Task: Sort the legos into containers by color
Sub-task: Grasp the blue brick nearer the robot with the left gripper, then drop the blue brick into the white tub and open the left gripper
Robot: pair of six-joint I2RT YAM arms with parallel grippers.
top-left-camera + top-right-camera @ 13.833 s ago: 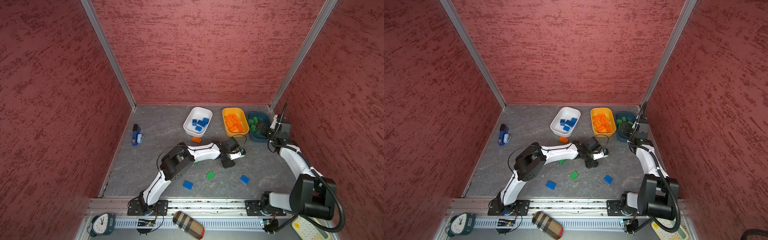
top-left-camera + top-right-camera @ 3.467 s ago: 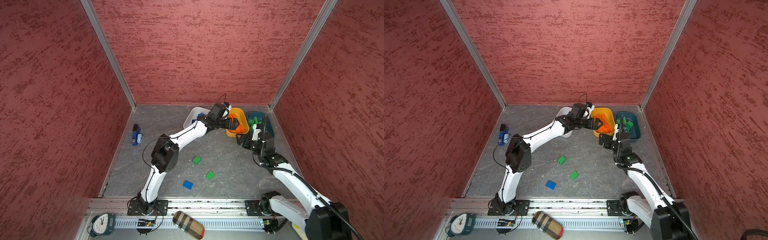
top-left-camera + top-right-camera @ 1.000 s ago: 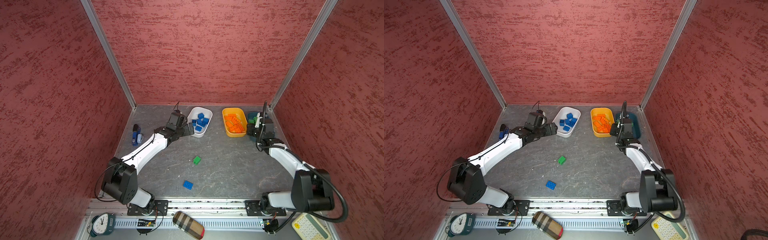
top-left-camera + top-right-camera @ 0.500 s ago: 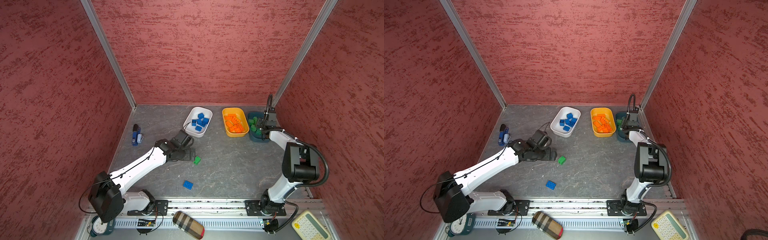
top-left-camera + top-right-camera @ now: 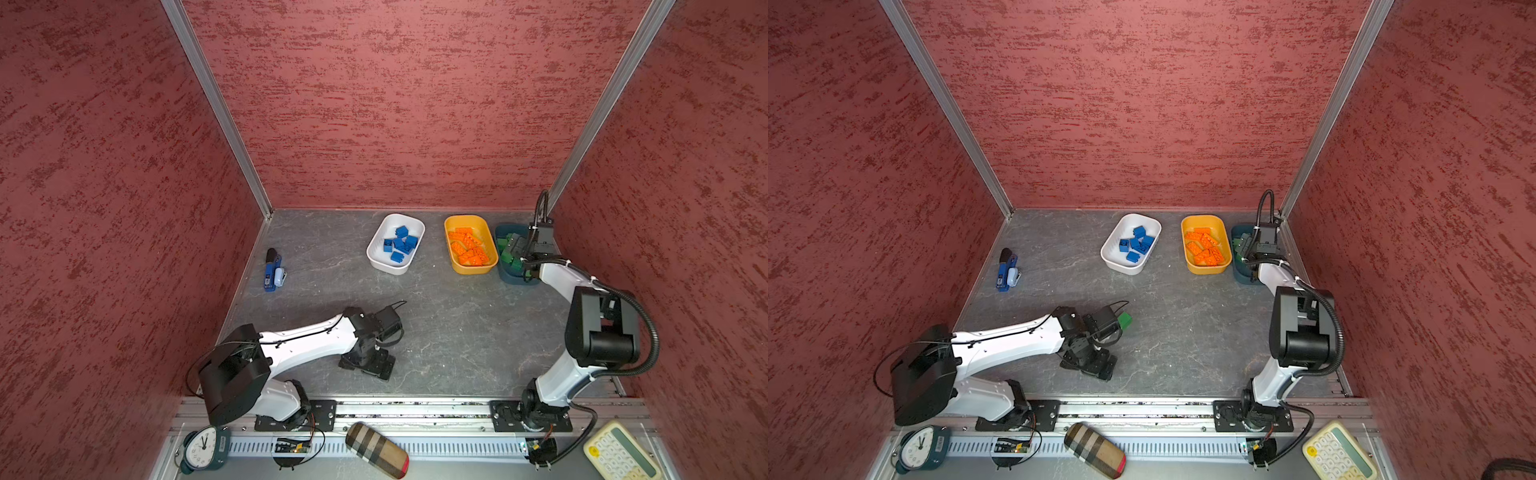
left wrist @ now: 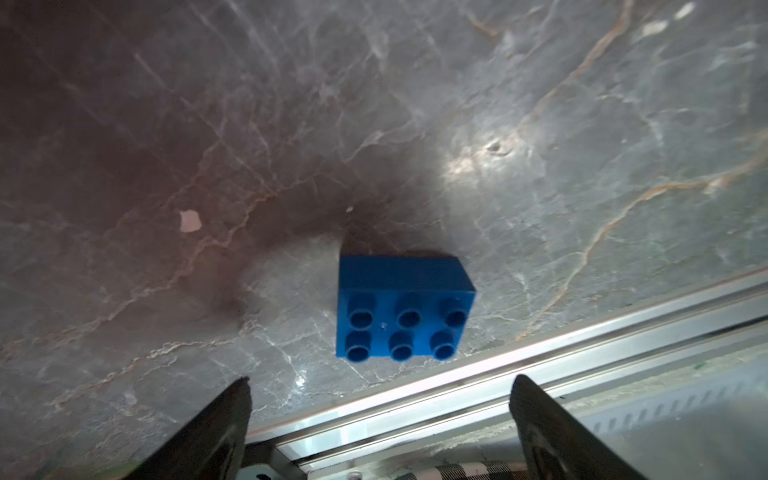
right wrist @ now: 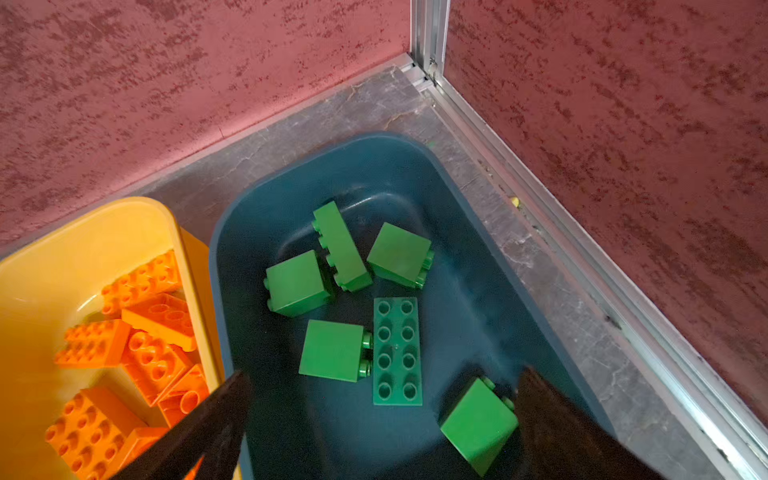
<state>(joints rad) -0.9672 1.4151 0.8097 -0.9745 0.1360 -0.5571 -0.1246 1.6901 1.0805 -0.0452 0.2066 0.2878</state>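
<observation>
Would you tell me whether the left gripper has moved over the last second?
Yes. In a top view the left gripper has left the white rounded plastic tub at the back and come toward the front metal rail, jaws open.

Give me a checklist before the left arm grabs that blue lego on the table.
1. Fingers of the left gripper apart: ok.
2. The blue lego loose on the table, nothing touching it: ok.
3. Roughly centred ahead of those fingers: ok.
4. Room in the white tub: ok.
5. The right gripper open, over the teal tub: ok.
6. Nothing else unsorted: not ok, a green lego lies on the table too.
</observation>
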